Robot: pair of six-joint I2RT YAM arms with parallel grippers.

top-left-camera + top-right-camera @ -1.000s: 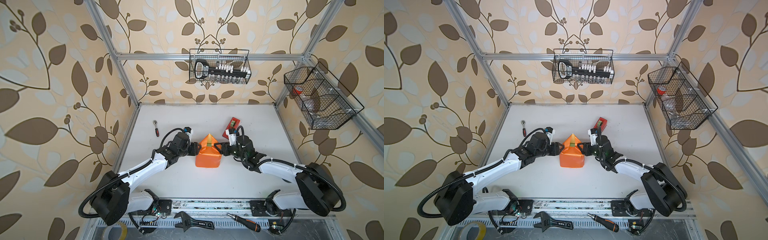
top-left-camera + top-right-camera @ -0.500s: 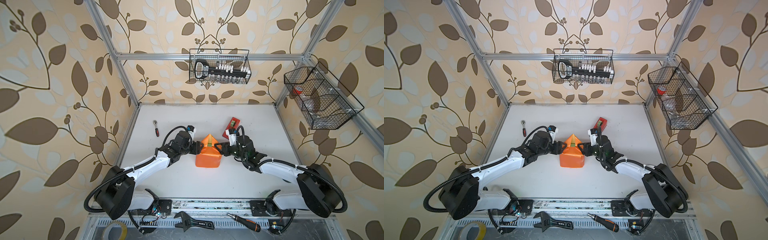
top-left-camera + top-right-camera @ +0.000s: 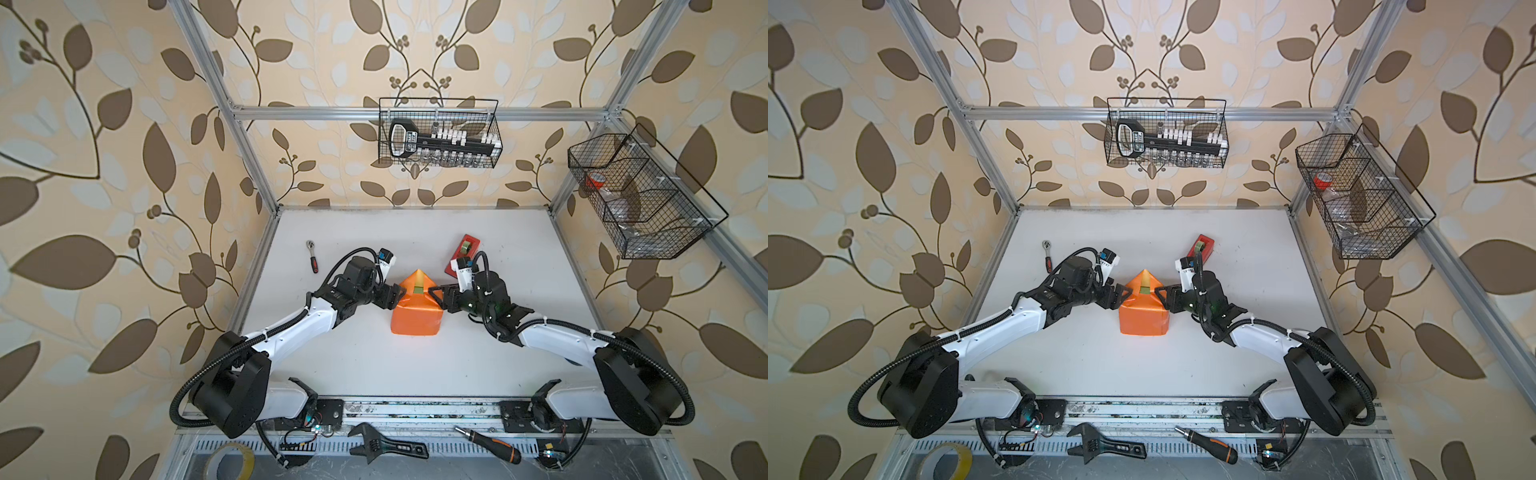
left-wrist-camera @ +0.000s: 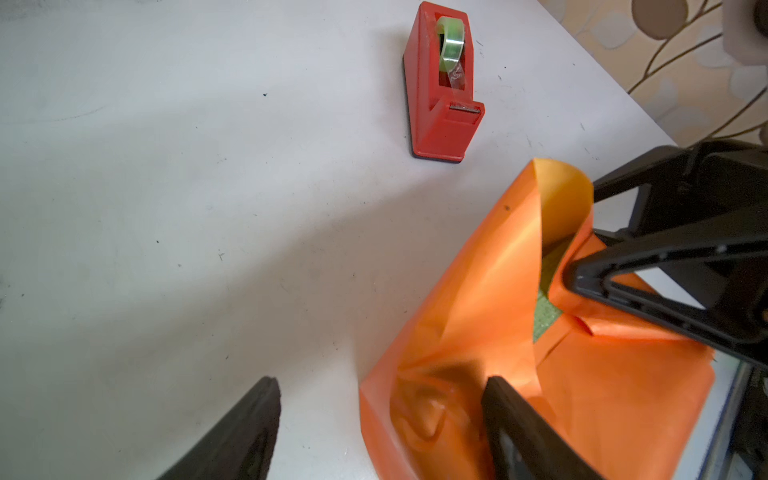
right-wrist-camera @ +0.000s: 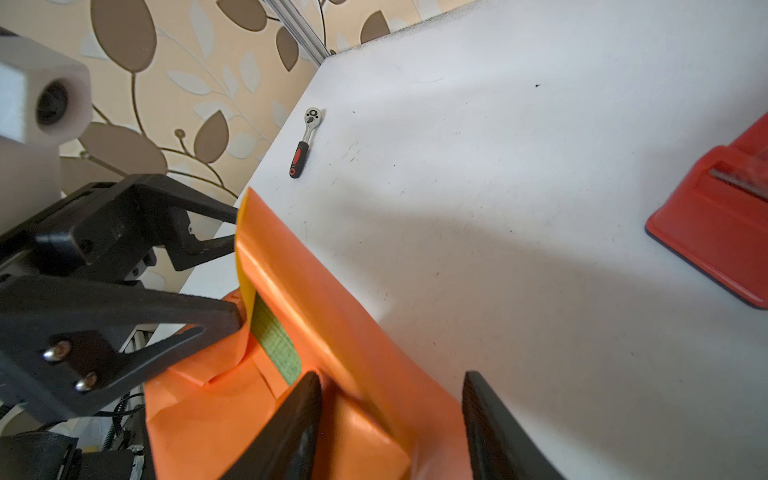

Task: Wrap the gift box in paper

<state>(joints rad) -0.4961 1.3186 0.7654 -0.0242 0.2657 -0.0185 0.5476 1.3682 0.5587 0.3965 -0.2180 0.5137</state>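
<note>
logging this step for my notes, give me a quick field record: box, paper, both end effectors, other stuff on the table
gift box: green, only a strip shows through a gap in the wrap
paper: orange side out, folded over the box, far flap standing in a peak
left end effector: open, at the box's left side
right end effector: open, at the right side, paper between its jaws
tape dispenser: red, on the table beyond the box
ratchet: far left of the table
</note>
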